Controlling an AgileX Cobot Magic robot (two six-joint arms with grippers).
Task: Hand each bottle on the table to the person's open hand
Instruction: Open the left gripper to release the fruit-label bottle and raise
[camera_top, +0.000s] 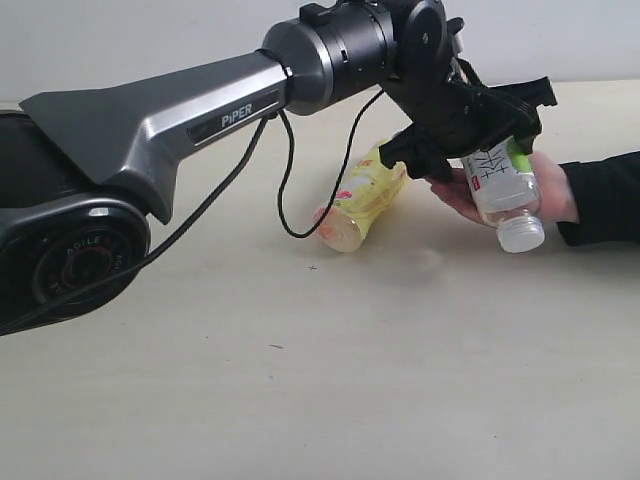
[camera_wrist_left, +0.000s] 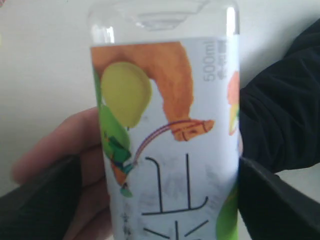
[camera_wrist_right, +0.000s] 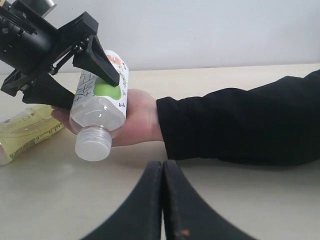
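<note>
The squarish clear bottle (camera_top: 503, 188) with the white-green fruit label lies tilted, cap down, on the person's open hand (camera_top: 450, 195). My left gripper (camera_top: 475, 135) straddles it. In the left wrist view the bottle (camera_wrist_left: 170, 150) touches one finger (camera_wrist_left: 272, 200), while a strip of the hand (camera_wrist_left: 70, 145) shows between it and the other finger, so the jaws stand open around it. The yellow bottle (camera_top: 362, 198) lies on its side on the table (camera_top: 300, 380) beside the hand. My right gripper (camera_wrist_right: 163, 167) is shut and empty, raised over the table in front of the hand (camera_wrist_right: 140, 117). The other two bottles are out of view.
The person's black sleeve (camera_wrist_right: 240, 122) reaches in from the right across the table. My left arm's grey link (camera_top: 170, 120) and its cable (camera_top: 290, 190) span the upper left of the exterior view. A pale wall (camera_wrist_right: 210, 30) stands behind the table.
</note>
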